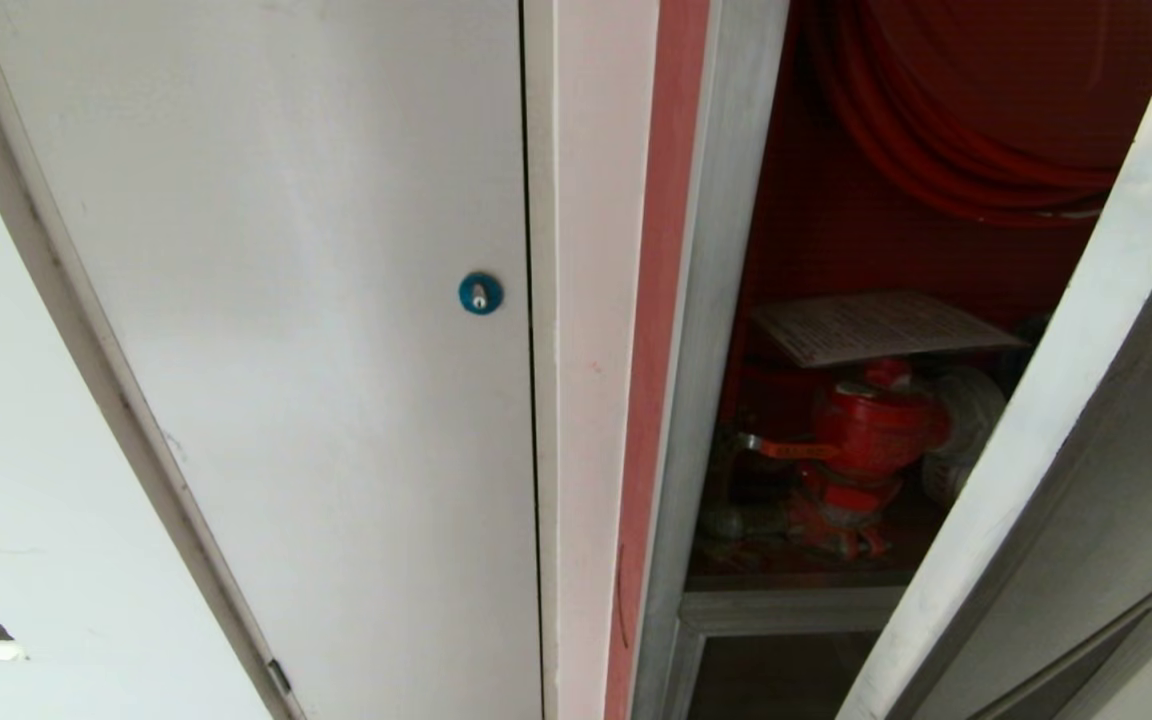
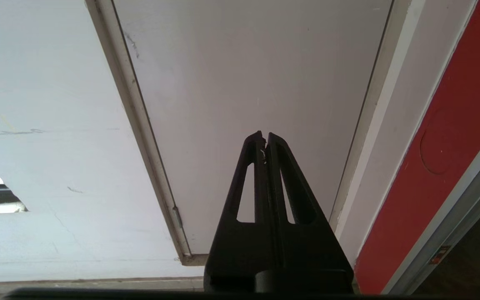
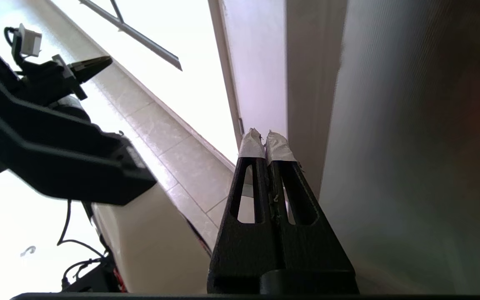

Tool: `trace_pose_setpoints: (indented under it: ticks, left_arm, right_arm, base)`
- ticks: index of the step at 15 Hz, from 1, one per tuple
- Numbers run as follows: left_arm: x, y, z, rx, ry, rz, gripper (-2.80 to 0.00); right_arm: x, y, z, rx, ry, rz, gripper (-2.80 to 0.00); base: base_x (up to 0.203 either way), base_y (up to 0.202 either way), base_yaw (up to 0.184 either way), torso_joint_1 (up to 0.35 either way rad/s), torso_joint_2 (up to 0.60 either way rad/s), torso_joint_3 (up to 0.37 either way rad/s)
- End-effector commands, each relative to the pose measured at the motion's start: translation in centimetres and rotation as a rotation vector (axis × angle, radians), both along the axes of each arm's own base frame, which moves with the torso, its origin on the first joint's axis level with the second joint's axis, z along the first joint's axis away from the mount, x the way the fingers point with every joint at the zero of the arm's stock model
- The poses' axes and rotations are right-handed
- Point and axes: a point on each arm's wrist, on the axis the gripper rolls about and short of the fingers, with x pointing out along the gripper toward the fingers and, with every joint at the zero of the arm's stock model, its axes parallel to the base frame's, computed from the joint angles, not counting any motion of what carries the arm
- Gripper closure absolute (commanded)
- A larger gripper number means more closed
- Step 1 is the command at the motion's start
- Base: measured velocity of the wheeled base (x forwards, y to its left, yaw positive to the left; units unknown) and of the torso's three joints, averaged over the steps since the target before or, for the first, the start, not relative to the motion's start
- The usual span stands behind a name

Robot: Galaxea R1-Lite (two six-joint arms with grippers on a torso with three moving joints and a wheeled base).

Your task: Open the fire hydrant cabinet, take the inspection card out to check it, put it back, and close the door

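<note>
In the head view the fire hydrant cabinet [image 1: 726, 330] stands open on the right, its silver frame edging a red interior, and the door [image 1: 1066, 470] swings out toward the camera at the right edge of the scene, its pale aluminium frame crossing the picture on a slant. Inside, the inspection card [image 1: 881, 325] lies flat and slightly tilted on top of the red valve [image 1: 861, 440], with loops of the red hose reel [image 1: 946, 110] hanging above it; a roll of white hose [image 1: 966, 420] sits just beside the valve, partly hidden by the door frame. To the left of the cabinet is a plain white panel door [image 1: 316, 330] with a round blue lock [image 1: 480, 293] near its right edge. Neither arm shows in the head view. The left pincer [image 2: 265, 135] appears in its own wrist view — its black fingers pressed together, holding nothing, pointing at the lower part of the white panel door with the cabinet's red strip off to one side. The right pincer [image 3: 266, 133] is likewise closed and empty, its pale taped fingertips [image 3: 251, 143] meeting — it sits close beside a grey surface that I take for the door's face, though that is blurred. In that same view the left arm [image 3: 52, 137] hangs dark against a bright tiled floor [image 3: 181, 158].
</note>
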Motion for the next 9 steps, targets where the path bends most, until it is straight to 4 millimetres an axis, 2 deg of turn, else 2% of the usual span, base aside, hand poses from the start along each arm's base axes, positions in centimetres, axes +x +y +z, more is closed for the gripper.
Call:
trace_pose_setpoints:
  ticks: [1, 3, 9]
  left_arm:
    - [0.0, 0.0, -0.2, 0.0, 0.005, 0.0, 0.0]
    - [0.0, 0.0, -0.2, 0.0, 0.006, 0.0, 0.0]
    - [0.0, 0.0, -0.2, 0.0, 0.005, 0.0, 0.0]
  right_arm:
    - [3.4, 0.1, 0.4, -0.008, 0.064, 0.01, 0.0]
    - [4.5, 0.2, 1.1, -0.01, 0.031, 0.018, 0.0]
    - [5.4, 1.7, 2.1, -0.03, 0.027, 0.14, 0.0]
  base:
    - [0.0, 0.0, 0.0, 0.0, 0.0, 0.0]
    - [0.0, 0.0, 0.0, 0.0, 0.0, 0.0]
    - [0.0, 0.0, 0.0, 0.0, 0.0, 0.0]
